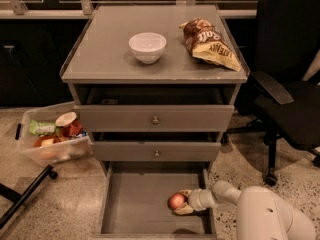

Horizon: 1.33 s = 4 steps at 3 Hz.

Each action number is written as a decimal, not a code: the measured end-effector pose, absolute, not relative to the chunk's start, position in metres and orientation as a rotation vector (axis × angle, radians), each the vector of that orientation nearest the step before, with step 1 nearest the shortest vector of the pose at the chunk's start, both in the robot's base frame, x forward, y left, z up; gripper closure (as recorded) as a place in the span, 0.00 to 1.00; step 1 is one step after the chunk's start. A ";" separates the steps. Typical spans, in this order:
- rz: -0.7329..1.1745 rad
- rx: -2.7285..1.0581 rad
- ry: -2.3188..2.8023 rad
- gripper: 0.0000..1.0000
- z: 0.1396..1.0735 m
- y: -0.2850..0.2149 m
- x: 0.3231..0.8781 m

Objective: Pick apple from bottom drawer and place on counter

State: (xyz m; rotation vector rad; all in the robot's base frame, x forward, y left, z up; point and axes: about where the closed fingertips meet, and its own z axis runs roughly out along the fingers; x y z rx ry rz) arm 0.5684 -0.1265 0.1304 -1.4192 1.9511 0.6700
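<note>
The apple (176, 201) is small and reddish-pink and lies on the floor of the open bottom drawer (135, 204), right of its middle. My gripper (180, 202) reaches in from the lower right, low inside the drawer, with a finger above and a finger below the apple. The white arm (260, 214) fills the lower right corner. The grey counter (105, 54) tops the cabinet above.
A white bowl (147, 46) and a brown-and-yellow chip bag (209, 43) sit on the counter. Two drawer fronts with round knobs (155, 119) hang above the open drawer. A clear bin of items (52, 139) stands left; a black office chair (285, 89) stands right.
</note>
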 end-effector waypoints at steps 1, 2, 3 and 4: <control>0.662 -1.411 1.908 0.89 0.153 -0.132 0.564; 0.648 -1.437 1.825 1.00 0.201 -0.137 0.553; 0.654 -1.524 1.675 1.00 0.272 -0.134 0.534; 0.637 -1.620 1.518 1.00 0.347 -0.131 0.517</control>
